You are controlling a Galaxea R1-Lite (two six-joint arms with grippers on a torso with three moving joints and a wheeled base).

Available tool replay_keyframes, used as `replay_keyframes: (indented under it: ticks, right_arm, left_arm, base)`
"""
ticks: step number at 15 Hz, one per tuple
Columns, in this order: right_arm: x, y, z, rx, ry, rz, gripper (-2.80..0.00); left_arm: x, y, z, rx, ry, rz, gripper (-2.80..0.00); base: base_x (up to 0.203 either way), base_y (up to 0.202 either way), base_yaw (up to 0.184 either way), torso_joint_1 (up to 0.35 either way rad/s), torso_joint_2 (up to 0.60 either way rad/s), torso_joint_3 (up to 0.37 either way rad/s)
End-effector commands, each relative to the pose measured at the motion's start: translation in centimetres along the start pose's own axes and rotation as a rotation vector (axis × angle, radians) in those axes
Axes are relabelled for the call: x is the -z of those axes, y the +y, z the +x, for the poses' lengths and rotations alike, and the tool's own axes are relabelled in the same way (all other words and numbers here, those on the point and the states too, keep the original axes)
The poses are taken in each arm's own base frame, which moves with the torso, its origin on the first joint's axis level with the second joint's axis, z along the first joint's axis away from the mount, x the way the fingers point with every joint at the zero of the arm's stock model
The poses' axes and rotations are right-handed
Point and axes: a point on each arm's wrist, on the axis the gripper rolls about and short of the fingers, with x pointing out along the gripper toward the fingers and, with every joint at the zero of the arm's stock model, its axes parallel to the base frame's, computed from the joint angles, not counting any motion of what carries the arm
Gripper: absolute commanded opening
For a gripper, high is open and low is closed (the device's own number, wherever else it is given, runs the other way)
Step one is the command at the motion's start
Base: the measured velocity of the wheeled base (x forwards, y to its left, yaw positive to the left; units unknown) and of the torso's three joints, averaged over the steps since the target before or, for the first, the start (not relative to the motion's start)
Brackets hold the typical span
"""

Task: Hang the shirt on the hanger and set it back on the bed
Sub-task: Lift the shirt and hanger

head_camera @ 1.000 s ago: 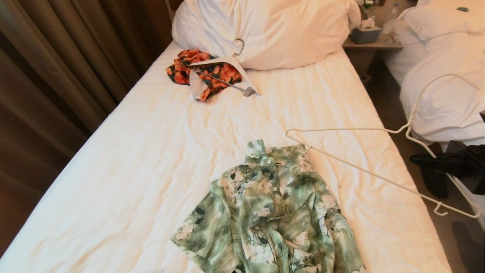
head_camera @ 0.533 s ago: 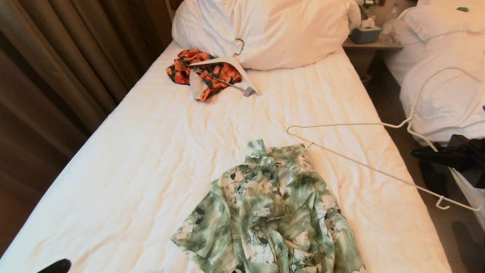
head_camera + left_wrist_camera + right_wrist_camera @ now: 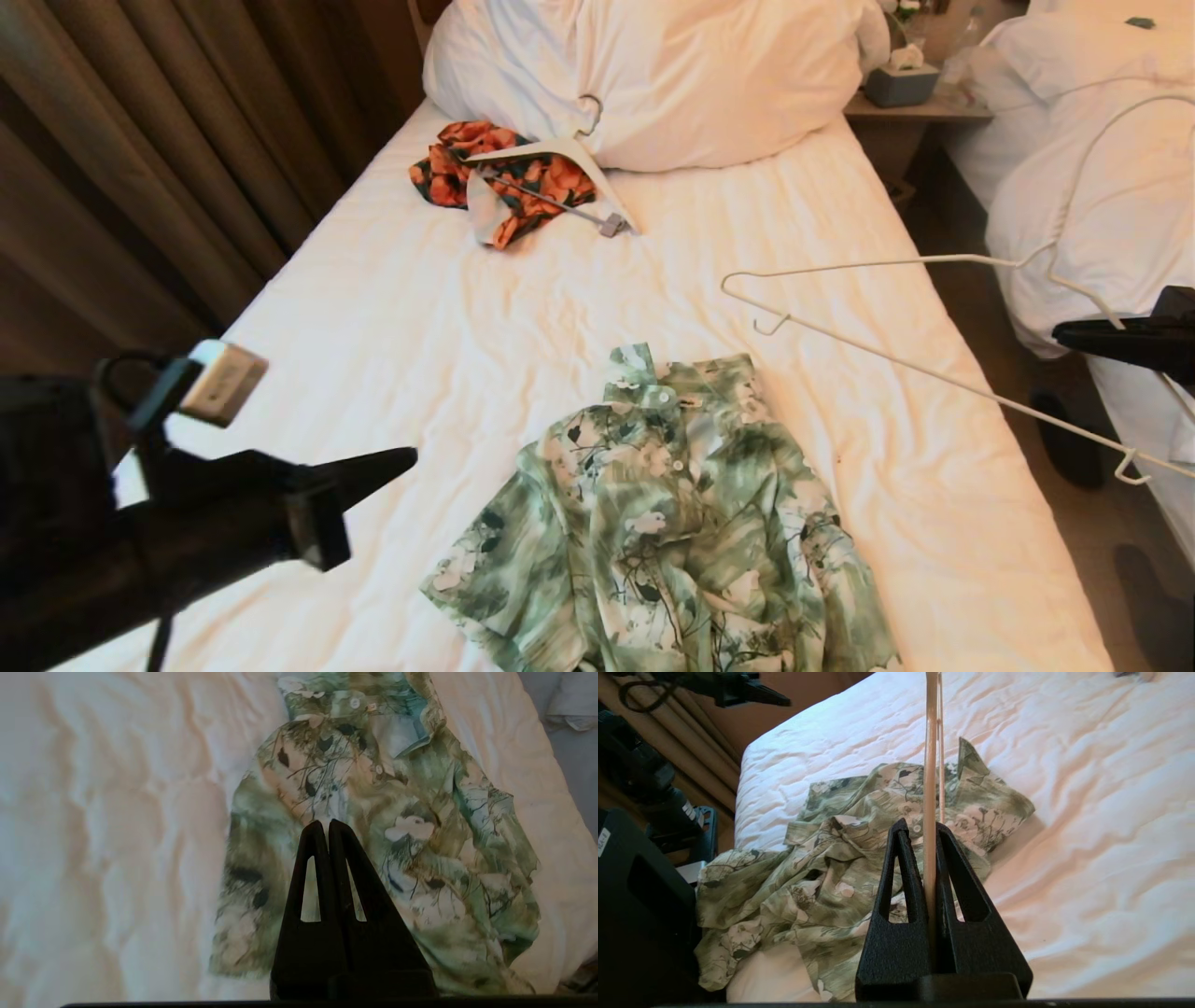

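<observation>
We hold the stiff, light hanger aloft, right of the bed, pinched in the right tool, while the left tool, pressed together, hovers by the limp shirt lying near, best gripped at its collar.

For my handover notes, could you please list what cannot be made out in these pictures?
- Shirt: hem cut off by the head view's lower edge.
- Hanger: hook fades against the white duvet.
- Right tool: mostly outside the head view.
- Hanger shape: edge-on in right wrist view.
</observation>
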Motion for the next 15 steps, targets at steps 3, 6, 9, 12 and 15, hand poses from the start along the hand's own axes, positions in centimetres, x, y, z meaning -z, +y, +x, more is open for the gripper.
replay_keyframes:
  ticks: [3,6,9,12,15]
  right_arm:
    - [-0.3,-1.1,-1.0,0.031,-0.006,-0.001,-2.80]
    - [0.2,-2.1,-1.6,0.051,-0.005,0.028,-2.80]
    - [0.2,-2.1,-1.6,0.052,-0.005,0.028,-2.80]
    - [0.0,-2.1,-1.9,0.061,-0.005,0.024,-2.80]
    - [0.0,-2.1,-2.1,0.069,-0.005,0.024,-2.80]
  left_arm:
    - [1.0,-3.0,8.8,0.038,0.128,0.016,-2.80]
    - [1.8,-6.1,13.5,0.031,0.150,0.054,-2.80]
    - [2.9,-9.0,18.1,0.020,0.161,0.102,0.00]
    - [2.6,-10.1,22.1,-0.031,0.138,0.199,0.00]
    - [0.2,-10.3,24.1,-0.071,0.121,0.227,0.00]
  base:
    - [0.000,0.000,0.000,0.000,0.00,0.000]
    - [0.000,0.000,0.000,0.000,0.00,0.000]
    - [0.000,0.000,0.000,0.000,0.00,0.000]
    - [0.000,0.000,0.000,0.000,0.00,0.000]
    - [0.000,0.000,0.000,0.000,0.00,0.000]
